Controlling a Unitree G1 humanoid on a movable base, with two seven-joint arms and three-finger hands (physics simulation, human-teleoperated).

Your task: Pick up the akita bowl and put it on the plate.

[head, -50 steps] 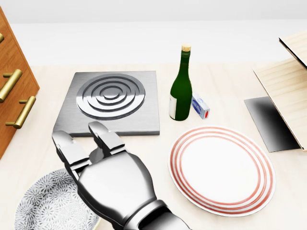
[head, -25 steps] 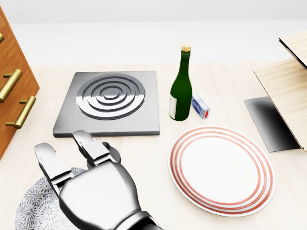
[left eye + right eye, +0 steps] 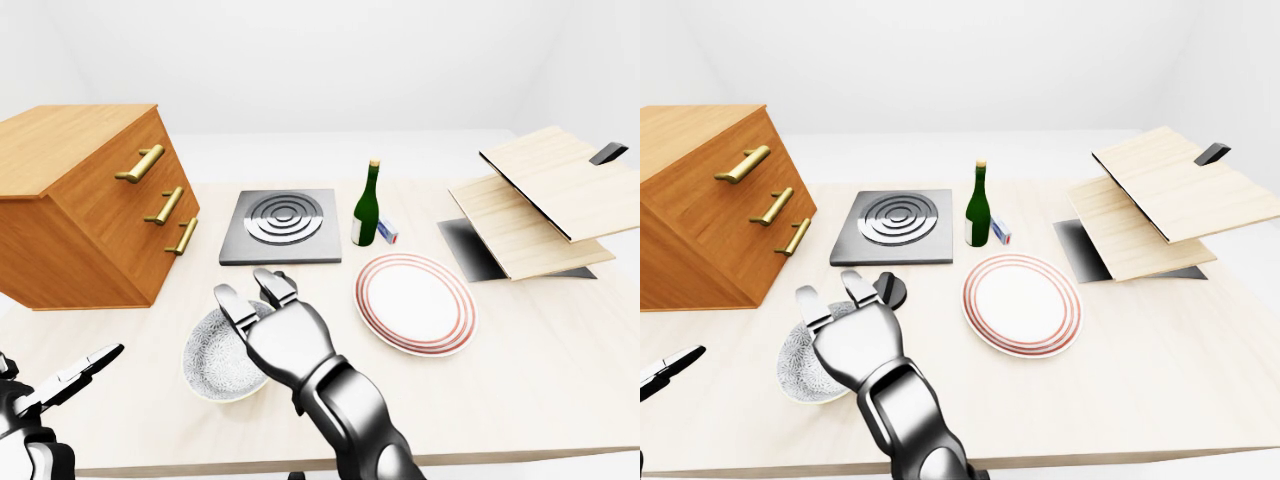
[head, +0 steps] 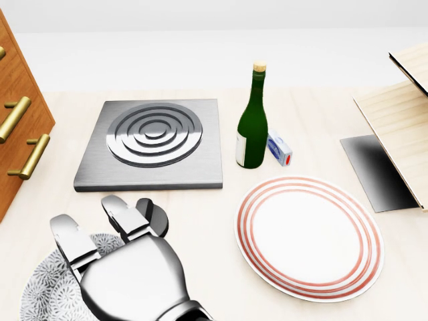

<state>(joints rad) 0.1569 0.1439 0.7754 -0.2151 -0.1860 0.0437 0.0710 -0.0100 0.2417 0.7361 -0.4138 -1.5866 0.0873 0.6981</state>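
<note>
Although the table (image 4: 214, 214) and all that stands on it are found unshifted against a second ago, the place of the right hand has been altered, and the scene is best read from the left. At the far left of the left-eye view the left hand (image 3: 45, 392) is held low and well apart from the work, with its fingers spread and nothing gripped. Next, the akita bowl (image 3: 213, 358) is seen where it was, resting on the table, partly under the right hand (image 4: 130, 274) and showing to that hand's left. A second ago this hand was stretched out so far that its fingertips reached the lower edge of the hob (image 4: 154, 137) in the head view. It has since been drawn back and lowered, so that its fingers (image 4: 70, 237) are now held over the bowl's inside. They are not closed, so the hand is released and the bowl has been neither gripped nor lifted. The reach is therefore judged still under way and a grasp at the rim to be in preparation. To the hand's right, well apart, the plate (image 4: 309, 237) lies bare, so the whole carry is left to be done.
</note>
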